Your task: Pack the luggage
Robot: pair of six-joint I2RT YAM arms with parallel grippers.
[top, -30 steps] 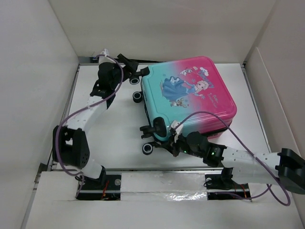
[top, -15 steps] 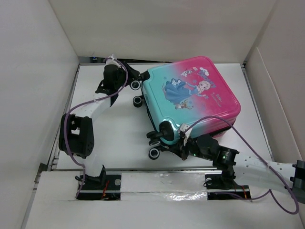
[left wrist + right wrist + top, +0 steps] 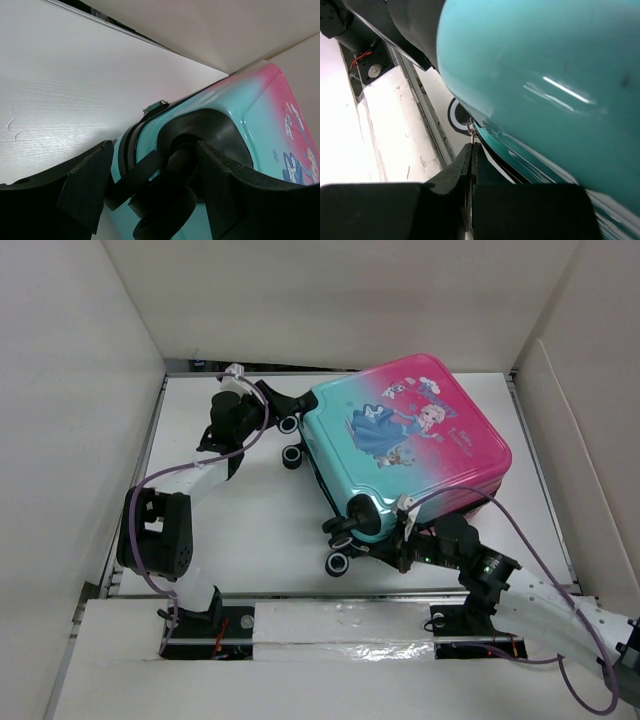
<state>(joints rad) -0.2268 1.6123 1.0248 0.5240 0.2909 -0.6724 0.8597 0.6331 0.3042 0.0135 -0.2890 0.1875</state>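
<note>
The luggage (image 3: 400,455) lies flat and closed on the white table, princess picture up, teal end toward the arms. My left gripper (image 3: 282,416) reaches its far-left corner. In the left wrist view the left gripper (image 3: 154,148) is part open around a black caster wheel (image 3: 167,195), one finger on each side of it. My right gripper (image 3: 402,540) is at the near teal corner, low beside the shell (image 3: 535,75). There the right gripper (image 3: 471,146) is shut on the small metal zipper pull (image 3: 471,134) at the seam.
Two more black wheels (image 3: 292,455) (image 3: 338,562) stick out on the luggage's left side. White walls close in the table on the left (image 3: 90,440), back and right (image 3: 585,450). A raised white ledge (image 3: 330,620) runs along the near edge by the arm bases.
The luggage has slid and turned toward the right. My right gripper moved right with the near corner. The left gripper followed the far corner and narrowed around the wheel.
</note>
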